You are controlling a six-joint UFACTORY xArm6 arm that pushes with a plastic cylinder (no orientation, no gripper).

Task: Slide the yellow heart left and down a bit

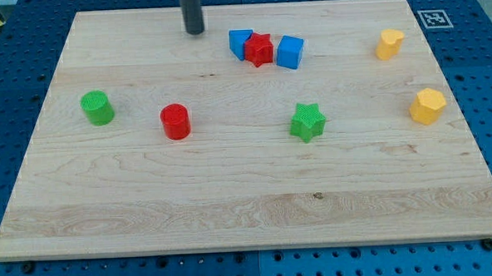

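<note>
Tip [194, 30] near view's top, left of blue block [240, 43]; yellow heart [389, 44] far right, untouched; no claw visible, state unknowable.

My tip [194, 30] at board [232, 197] top, left of blue block [240, 42].

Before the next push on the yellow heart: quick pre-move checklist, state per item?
1. Target found: cannot tell. Two yellow blocks at the view's right, upper yellow block and lower yellow block; which one is the heart is unclear.
2. My tip visible: ok, near the view's top, left of the blue block.
3. Tip touching any block: ok, none.
4. Tip staged up-right of target: not ok, it is far to the left.
5. Path to target: not ok, red star and blue cube cluster lies between.
6. Room left-down of both yellow blocks: ok.
</note>
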